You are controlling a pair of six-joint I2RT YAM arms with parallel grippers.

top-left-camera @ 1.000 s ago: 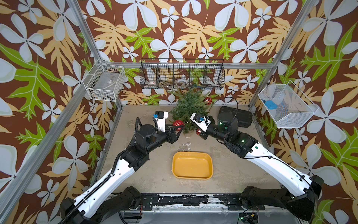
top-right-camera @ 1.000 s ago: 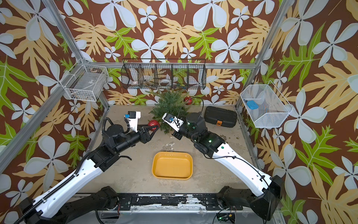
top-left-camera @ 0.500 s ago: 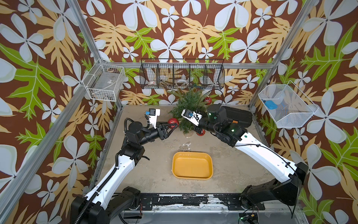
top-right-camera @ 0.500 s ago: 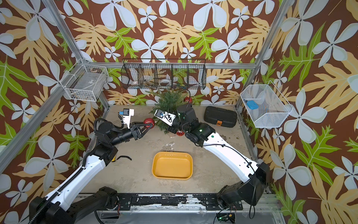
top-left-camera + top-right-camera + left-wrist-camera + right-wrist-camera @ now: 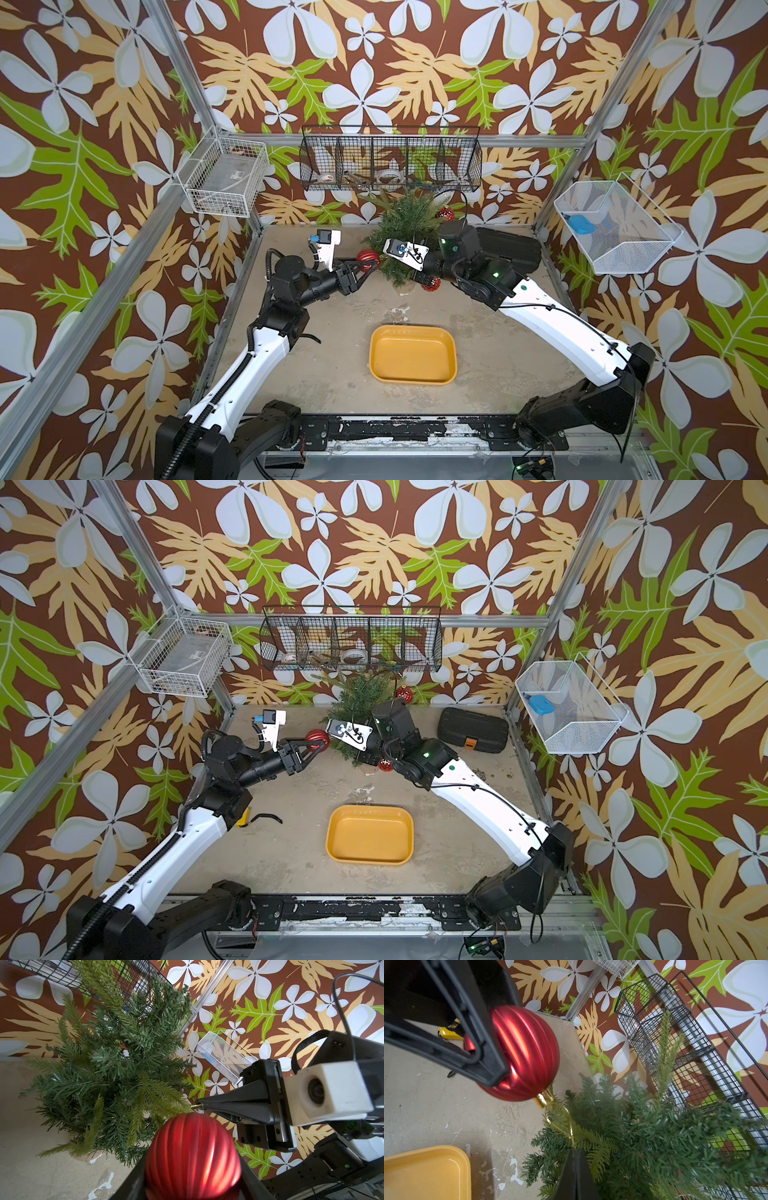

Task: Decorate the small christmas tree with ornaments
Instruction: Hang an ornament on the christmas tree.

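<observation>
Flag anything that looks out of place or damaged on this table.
A yellow tape measure and a loose black strip lie beside the left arm, unrelated to decorating. The table's surface is chipped, with white patches. The yellow tray sits empty.

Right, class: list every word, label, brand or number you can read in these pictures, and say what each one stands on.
Nothing can be read for certain.
Yellow tape measure: dark print on its face, too blurred to read.
Clear box in the white wire basket: a small label, too small to read.
Tape roll in the black wire basket: a red mark, too small to read.
</observation>
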